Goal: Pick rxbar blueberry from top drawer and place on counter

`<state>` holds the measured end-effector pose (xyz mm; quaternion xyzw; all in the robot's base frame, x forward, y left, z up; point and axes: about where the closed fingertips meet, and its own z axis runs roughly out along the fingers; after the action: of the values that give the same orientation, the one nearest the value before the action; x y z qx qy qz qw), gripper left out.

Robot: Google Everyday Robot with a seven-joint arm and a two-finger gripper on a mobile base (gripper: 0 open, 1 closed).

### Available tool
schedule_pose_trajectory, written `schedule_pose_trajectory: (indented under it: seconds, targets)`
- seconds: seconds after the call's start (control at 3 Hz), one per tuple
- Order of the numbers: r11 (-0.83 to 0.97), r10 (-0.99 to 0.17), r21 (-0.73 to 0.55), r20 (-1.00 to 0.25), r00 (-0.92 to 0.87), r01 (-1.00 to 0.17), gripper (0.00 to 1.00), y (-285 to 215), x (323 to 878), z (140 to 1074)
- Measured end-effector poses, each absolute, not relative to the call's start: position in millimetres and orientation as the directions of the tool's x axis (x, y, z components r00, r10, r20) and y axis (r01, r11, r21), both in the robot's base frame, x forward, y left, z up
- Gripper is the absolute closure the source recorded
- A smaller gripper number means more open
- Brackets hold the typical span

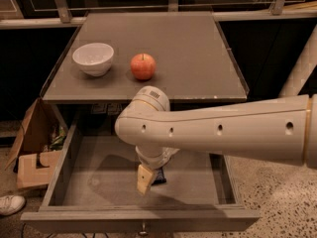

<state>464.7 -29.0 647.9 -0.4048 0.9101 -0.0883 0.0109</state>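
Observation:
The top drawer [94,180] is pulled open below the counter [193,53], its small knob [143,228] at the front. My arm reaches from the right down into the drawer. My gripper [146,178] hangs low over the drawer floor, near the middle front. A small dark piece of the rxbar blueberry [160,178] shows on the floor just right of the gripper; most of the bar is hidden behind the gripper and wrist.
A white bowl [93,58] and a red apple [143,66] stand on the counter's left half. A cardboard box [30,135] and a white shoe [10,204] lie on the floor left of the drawer. A pale post [302,68] stands at right.

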Motion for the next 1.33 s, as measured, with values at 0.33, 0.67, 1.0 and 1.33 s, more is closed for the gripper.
schedule_pose_trajectory:
  seconds: [0.33, 0.67, 1.0, 1.33]
  targets:
    - [0.695, -0.697, -0.169, 0.080, -0.713, -0.699, 0.00, -31, 467, 635]
    - [0.707, -0.685, -0.168, 0.081, -0.724, -0.687, 0.00, -30, 467, 633]
    - [0.773, -0.612, -0.158, 0.071, -0.788, -0.615, 0.00, -24, 465, 623]
    - [0.801, -0.585, -0.113, 0.064, -0.808, -0.589, 0.00, -17, 464, 616]
